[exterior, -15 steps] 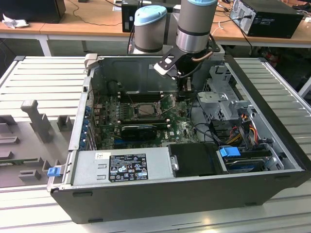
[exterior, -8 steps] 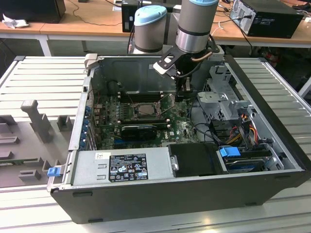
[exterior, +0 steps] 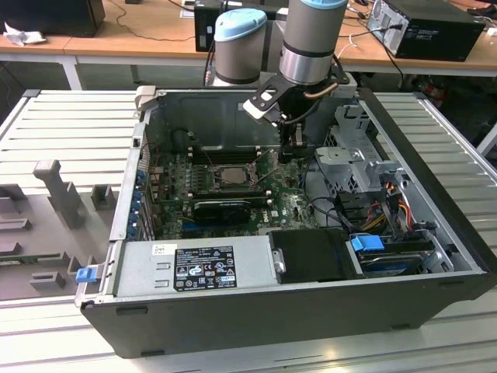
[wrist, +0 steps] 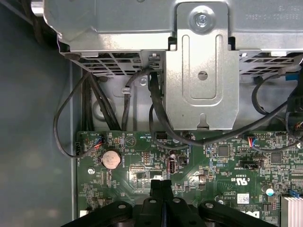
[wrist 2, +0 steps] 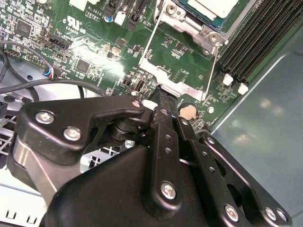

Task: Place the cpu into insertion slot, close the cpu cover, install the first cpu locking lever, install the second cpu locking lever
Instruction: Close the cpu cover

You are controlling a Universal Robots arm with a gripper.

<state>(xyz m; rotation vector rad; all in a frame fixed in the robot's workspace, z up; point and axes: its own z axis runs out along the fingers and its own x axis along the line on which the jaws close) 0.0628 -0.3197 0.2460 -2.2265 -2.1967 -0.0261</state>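
a: fig. 1, exterior view: any print?
b: a black-and-white label on the power supply, too small to read.
a: both wrist views?
b: white lettering on the motherboard, none surely legible.

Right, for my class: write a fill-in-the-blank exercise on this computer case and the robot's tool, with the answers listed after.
The motherboard inside the computer case is ___ in colour.
The cpu cover beside the cpu stands ___, not closed.
The tool, fingers pressed together, is ___.
Near the tool, the coin cell battery is ___ in shape.
Missing words: green; open; shut; round.
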